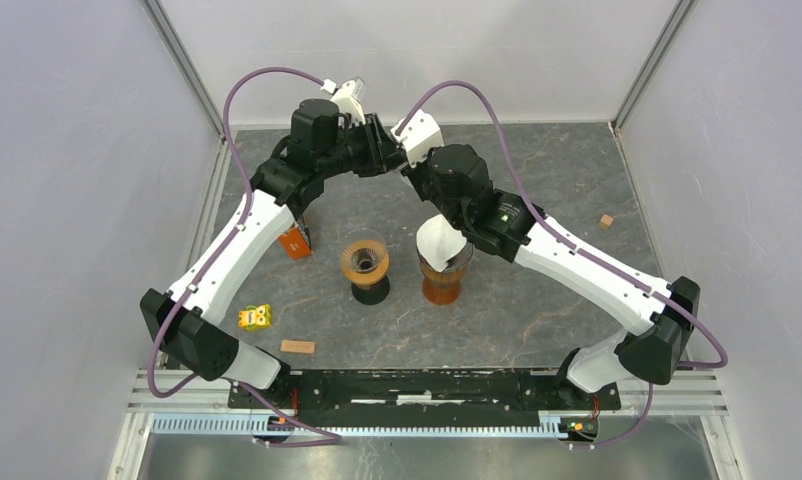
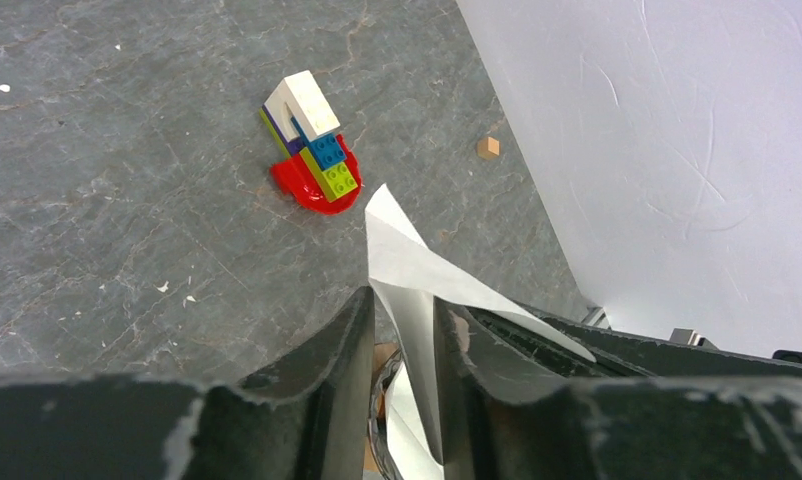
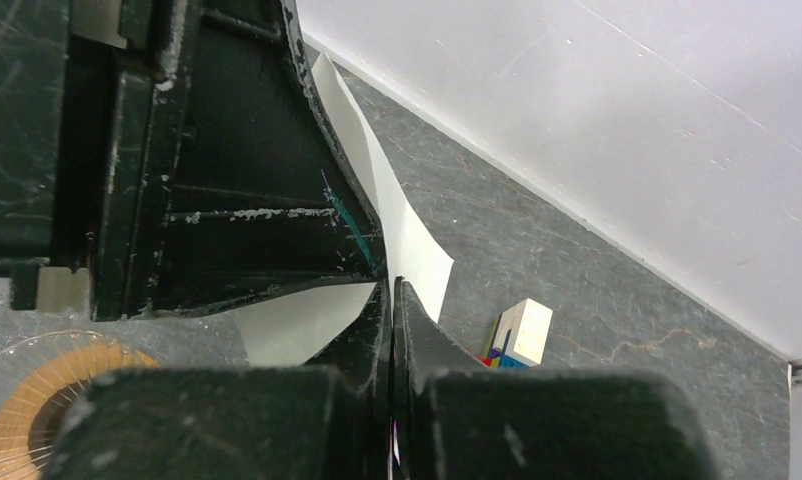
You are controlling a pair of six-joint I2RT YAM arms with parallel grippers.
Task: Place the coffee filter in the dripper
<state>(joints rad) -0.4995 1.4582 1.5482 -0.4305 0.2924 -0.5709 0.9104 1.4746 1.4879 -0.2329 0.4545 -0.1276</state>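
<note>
Pinching the white paper coffee filter point(image 3: 407, 225), the right gripper point(image 3: 392, 300) is clenched on its edge. The left gripper point(image 2: 405, 310) has its jaws slightly parted around the sheet, raised short of the Lego boat point(image 2: 315, 150).

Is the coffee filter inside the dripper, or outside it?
Outside. The coffee filter is pinched in the right end effector above the table; the dripper ring below looks empty.

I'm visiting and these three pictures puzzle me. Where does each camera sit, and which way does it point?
Top external: above and behind the arms, looking down on the table; both arms show whole.
Left wrist: on the left arm, looking along the left gripper at the coffee filter and a brick toy.
Right wrist: on the right arm, looking past the right gripper at the left one.
Wrist views share coffee filter and brick toy.
</note>
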